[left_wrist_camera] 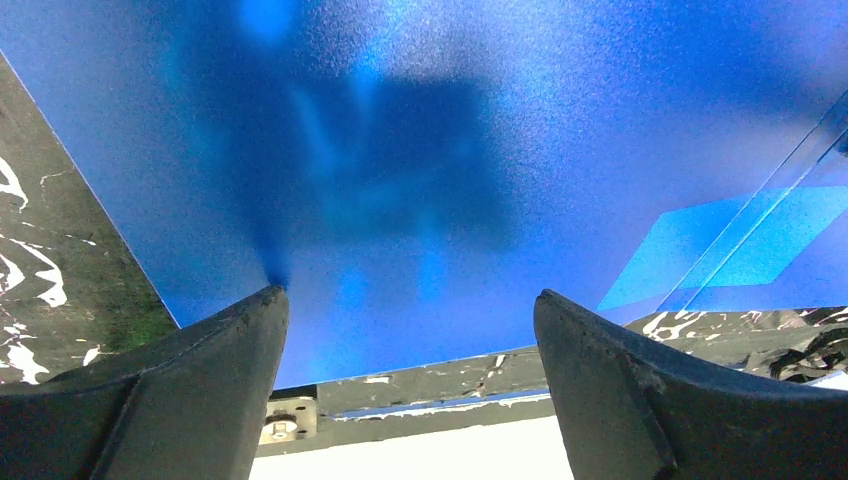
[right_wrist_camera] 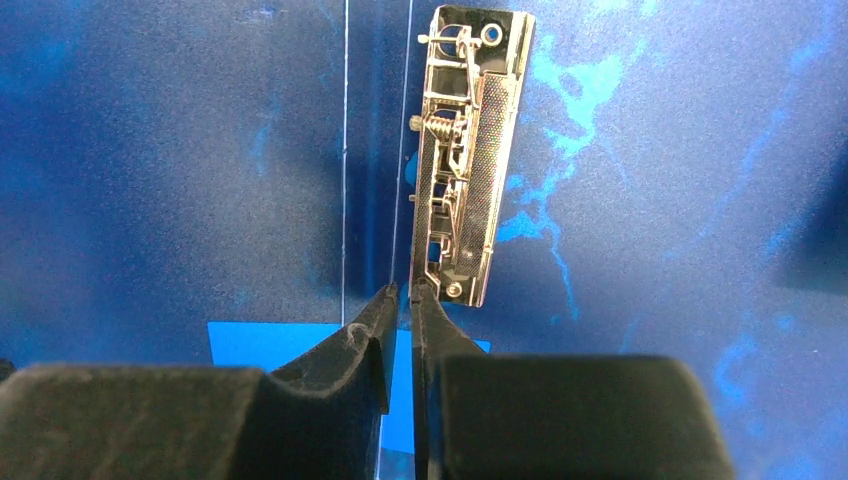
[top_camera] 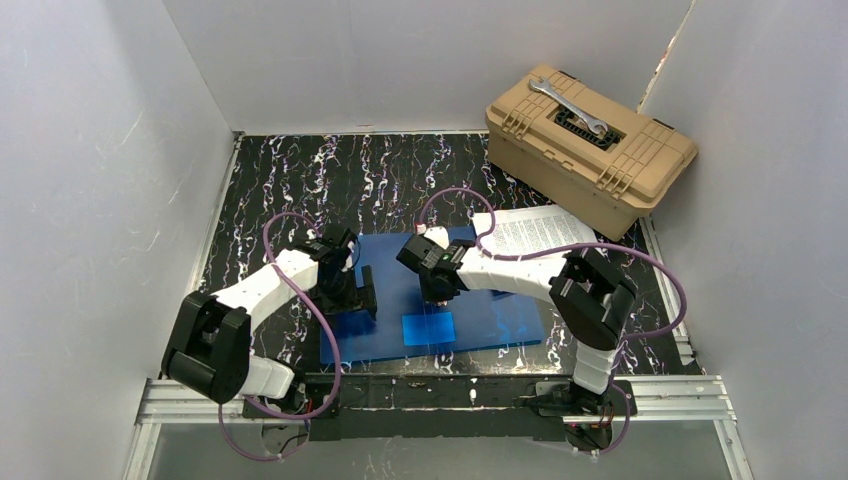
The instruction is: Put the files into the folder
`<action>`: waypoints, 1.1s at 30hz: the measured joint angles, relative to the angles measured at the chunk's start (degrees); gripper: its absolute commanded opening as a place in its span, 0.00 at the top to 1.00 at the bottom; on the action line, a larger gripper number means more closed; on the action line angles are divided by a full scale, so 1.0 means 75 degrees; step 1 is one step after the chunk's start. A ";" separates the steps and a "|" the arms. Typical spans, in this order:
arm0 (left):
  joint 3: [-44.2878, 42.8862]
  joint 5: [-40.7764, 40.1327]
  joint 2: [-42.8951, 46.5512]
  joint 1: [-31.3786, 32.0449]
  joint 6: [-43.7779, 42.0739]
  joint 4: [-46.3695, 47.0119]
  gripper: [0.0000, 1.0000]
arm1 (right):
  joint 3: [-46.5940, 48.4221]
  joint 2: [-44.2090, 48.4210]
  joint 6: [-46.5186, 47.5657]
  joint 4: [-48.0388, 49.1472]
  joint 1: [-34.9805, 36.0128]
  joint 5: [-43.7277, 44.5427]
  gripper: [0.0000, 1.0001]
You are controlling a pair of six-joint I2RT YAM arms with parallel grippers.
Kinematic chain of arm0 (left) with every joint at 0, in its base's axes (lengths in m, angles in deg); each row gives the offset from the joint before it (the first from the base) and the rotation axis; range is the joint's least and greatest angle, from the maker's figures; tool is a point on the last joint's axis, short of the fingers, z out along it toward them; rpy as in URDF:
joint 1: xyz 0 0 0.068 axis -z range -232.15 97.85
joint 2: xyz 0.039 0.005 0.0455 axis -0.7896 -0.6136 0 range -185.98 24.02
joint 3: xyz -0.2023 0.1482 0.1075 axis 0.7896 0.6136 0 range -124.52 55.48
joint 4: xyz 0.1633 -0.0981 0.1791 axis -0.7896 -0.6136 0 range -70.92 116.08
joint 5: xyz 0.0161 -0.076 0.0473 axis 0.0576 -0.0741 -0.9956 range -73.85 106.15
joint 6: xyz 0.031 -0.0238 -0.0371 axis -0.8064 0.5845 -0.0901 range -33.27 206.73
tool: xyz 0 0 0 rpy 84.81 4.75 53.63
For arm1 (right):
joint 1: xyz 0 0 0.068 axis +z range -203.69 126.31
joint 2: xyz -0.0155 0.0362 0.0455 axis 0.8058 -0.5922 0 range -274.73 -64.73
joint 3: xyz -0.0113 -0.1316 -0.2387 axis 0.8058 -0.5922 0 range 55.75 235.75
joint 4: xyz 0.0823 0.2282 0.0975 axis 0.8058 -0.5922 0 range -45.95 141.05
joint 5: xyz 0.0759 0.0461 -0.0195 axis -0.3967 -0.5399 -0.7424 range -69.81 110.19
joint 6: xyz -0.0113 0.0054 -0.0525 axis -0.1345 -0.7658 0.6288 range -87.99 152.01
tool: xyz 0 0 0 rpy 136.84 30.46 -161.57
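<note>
Left fingers (left_wrist_camera: 410, 295): spread wide with nothing between them, hanging just above the folder's blue surface; its near edge runs across below the fingertips.
Right fingers (right_wrist_camera: 403, 290): drawn almost together, leaving only a hairline slit. A thin pale line on the folder runs straight into that slit, and I cannot tell whether anything is pinched there.
Folder (top_camera: 500, 315): lies flat on the desk, directly under both sets of fingers (glossy enough to throw back dark reflections of the arms).
Metal clip (right_wrist_camera: 465, 150): a silver spring mechanism on the folder, just ahead of the right fingers and a little to their right.
Lighter blue patch (top_camera: 428, 328): on the folder, just behind the right fingers, toward the arm bases.
Files (top_camera: 540, 230): white printed sheets lying outside the folder, ahead and to the right of the right fingers, partly under the right arm and its cable.
Toolbox (top_camera: 590, 145): tan, well beyond the right fingers, just past the files, with a wrench (top_camera: 570, 108) lying on its lid.
Desk (top_camera: 300, 180): black with white veining, bare ahead of the left fingers.
</note>
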 measured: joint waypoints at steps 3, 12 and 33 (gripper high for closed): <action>0.0073 -0.0009 0.0000 0.0032 0.0003 0.0044 0.10 | 0.0000 -0.0082 0.0006 0.0003 0.0000 0.0047 0.83; 0.0125 -0.0009 0.0000 0.0087 0.0003 0.0038 0.09 | 0.0000 -0.0146 0.0041 0.0029 0.0000 0.0119 0.85; 0.0137 -0.0017 -0.0163 0.0093 0.0029 0.0184 0.10 | -0.0134 -0.0213 0.0294 0.0119 0.0306 0.0533 0.87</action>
